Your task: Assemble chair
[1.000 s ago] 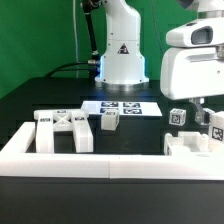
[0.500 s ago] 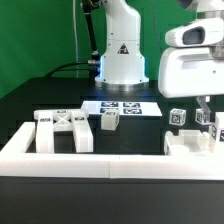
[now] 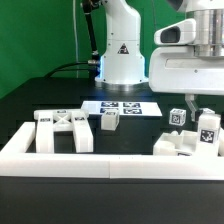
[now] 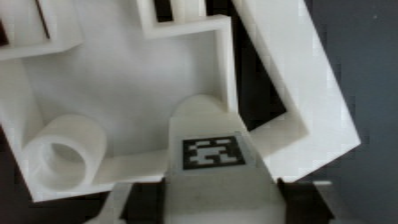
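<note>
Gripper (image 3: 200,107): lowered near the table's edge on the exterior view's right, just behind the wall. Both flanks of a tagged leg (image 4: 214,150) are met by the fingers (image 4: 128,205), so the leg, standing in the panel's corner, is taken as pinched.

Panel: large white chair part. The leg stands in one corner, and a round socket (image 4: 63,155) is seen beside it in the wrist view. The part is seen tilted, close to the wall (image 3: 100,160). Its underside is hidden by the wall, so contact with the table (image 3: 40,100) cannot be judged.

Post (image 3: 177,117): small, tagged, just behind the panel, apart from the gripper.

Block (image 3: 109,121): tagged, near the table's middle, just beside the near edge of the marker board (image 3: 122,106).

Frame (image 3: 64,131): cross-braced, just behind the wall toward the exterior view's left, well apart from the panel.

Hazards, as judged:
- The leg is held, not the panel, so rotation of the panel with it is to be expected if the leg is turned quickly.
- The leg appears to taper and could be squeezed out of the pinch.
- The post, being so near, could be toppled by a trailing corner.
- The wall could be struck by the panel's low edge if the panel is pushed along by the leg.
- Any slip would leave the socket misaligned for joining.
</note>
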Action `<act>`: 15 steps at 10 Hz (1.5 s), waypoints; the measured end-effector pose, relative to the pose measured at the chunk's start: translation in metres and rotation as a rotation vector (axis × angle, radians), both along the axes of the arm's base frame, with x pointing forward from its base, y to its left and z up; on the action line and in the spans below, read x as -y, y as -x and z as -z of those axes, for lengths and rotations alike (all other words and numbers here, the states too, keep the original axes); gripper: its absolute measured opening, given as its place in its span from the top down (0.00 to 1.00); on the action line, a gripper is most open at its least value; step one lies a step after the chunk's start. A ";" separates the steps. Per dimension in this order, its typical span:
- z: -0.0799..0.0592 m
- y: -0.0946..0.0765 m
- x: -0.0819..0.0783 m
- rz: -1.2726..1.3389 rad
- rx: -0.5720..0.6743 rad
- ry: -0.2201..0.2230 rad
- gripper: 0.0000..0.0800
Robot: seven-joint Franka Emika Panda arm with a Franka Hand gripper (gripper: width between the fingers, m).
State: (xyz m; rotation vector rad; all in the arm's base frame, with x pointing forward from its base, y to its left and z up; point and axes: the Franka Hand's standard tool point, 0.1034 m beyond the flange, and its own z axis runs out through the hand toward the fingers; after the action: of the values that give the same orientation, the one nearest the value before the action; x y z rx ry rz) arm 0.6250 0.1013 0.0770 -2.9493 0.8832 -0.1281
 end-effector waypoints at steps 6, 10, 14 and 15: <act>-0.024 0.006 0.009 -0.157 0.009 0.018 0.25; -0.033 0.007 0.024 -0.220 0.009 0.022 0.19; -0.033 0.006 0.028 -0.256 0.015 0.027 0.19; -0.031 0.017 0.035 -0.288 0.005 0.031 0.19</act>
State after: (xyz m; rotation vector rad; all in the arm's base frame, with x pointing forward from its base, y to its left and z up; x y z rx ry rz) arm 0.6083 0.0668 0.1076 -3.0622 0.4516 -0.1358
